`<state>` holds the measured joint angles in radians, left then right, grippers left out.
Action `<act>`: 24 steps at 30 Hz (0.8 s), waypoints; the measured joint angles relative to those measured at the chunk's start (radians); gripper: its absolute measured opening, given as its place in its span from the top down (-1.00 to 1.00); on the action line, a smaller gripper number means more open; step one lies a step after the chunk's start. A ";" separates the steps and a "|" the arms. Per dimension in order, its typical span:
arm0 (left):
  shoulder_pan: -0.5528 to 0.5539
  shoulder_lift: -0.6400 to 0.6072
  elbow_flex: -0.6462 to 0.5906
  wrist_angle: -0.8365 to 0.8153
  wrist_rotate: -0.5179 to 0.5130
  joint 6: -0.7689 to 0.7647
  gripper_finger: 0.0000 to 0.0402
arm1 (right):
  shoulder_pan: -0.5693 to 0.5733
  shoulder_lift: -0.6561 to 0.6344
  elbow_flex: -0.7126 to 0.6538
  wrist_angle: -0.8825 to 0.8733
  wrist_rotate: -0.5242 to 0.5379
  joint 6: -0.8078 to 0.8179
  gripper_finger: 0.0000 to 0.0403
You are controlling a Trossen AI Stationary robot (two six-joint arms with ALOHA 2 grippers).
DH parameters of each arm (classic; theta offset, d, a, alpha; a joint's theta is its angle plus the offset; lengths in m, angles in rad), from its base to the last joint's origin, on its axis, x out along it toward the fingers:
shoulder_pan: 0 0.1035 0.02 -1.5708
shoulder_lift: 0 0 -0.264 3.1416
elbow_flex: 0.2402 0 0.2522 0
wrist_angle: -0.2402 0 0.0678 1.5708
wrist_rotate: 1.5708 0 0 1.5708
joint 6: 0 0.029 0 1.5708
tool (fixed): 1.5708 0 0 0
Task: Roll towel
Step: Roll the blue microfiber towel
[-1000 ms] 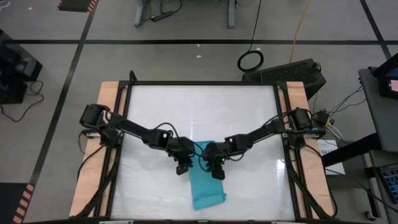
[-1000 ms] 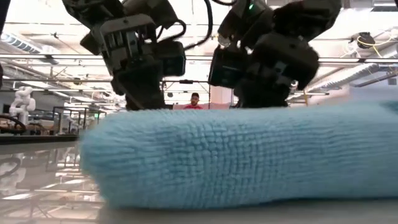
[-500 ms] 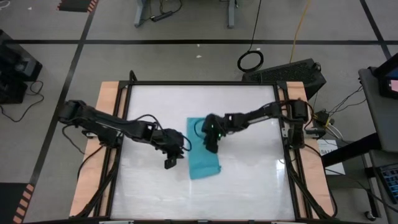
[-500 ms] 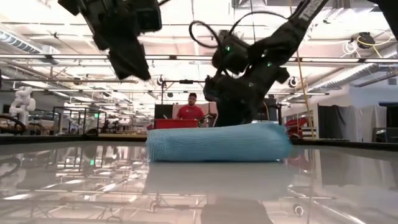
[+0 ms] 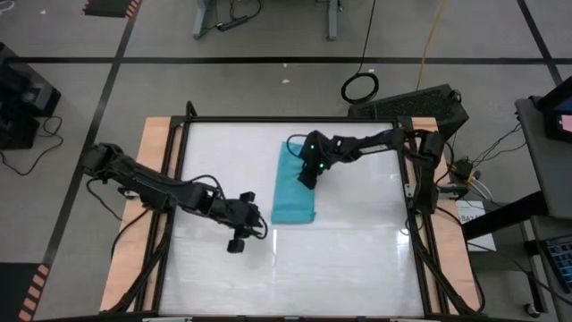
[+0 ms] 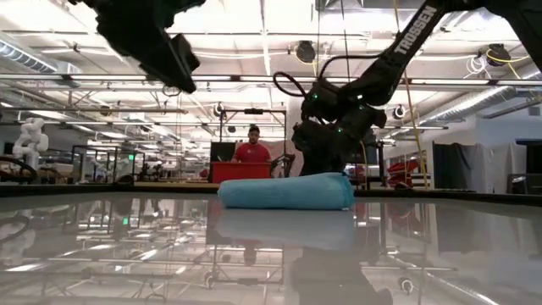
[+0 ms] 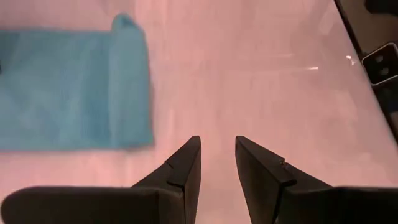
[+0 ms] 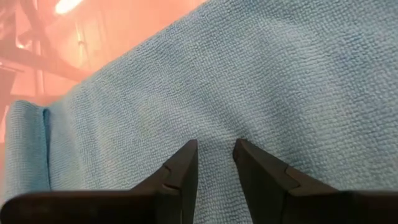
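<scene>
The right gripper [image 5: 307, 177] is down on the towel [image 5: 294, 193], its two fingers [image 8: 180, 171] set a narrow gap apart with the tips pressed onto the flat cloth and nothing pinched between them. It sits about midway along the towel's length, toward the back of the table [image 5: 357, 259]. The towel lies a little behind the table's middle, its long axis running from back to front (tilted slightly, the far end leaning to the right); the near end is rolled into a low ridge [image 7: 127, 87] lying across the width. The left gripper [image 5: 239, 240] hangs above bare tabletop just off the towel's front left corner, clear of the cloth, fingers [image 7: 186, 168] narrowly apart and holding nothing. A person [image 6: 254, 149] in red shows in the room behind.
</scene>
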<state>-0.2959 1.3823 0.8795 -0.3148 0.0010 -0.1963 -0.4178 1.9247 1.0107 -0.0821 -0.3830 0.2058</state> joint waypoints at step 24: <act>0.083 0.313 0.000 0.180 -0.272 0.371 -0.05 | 0.146 -0.316 -0.003 -0.168 0.011 -0.103 0.05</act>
<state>-0.2129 1.6950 0.8795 -0.1345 -0.2707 0.1745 -0.2717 1.6091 1.0073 -0.2496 -0.3723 0.1025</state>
